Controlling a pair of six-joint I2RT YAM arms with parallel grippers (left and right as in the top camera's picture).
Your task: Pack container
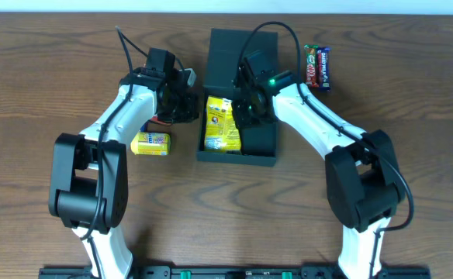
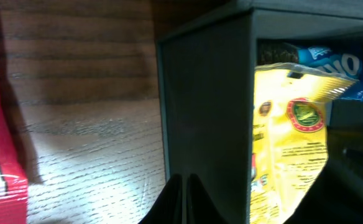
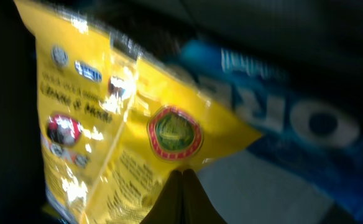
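Overhead, the dark teal-black matte rectangular container is seen mid-table with its flap lid thrown back. A glossy, crinkled yellow foil packet is laid inside. The left gripper is held by the outer wall, probably as a brace.

From the left wrist, those jaws are seen closed on nothing beside the flat, stiff wall.

From the right wrist, the right gripper is shown closed. Its tips are met at the yellow packet beside a blue film packet, seemingly to press it down.

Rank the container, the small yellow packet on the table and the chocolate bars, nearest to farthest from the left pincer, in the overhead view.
1. The container, just right of the left pincer.
2. The small yellow packet, left, nearer the robot.
3. The chocolate bars, past the container's right side.
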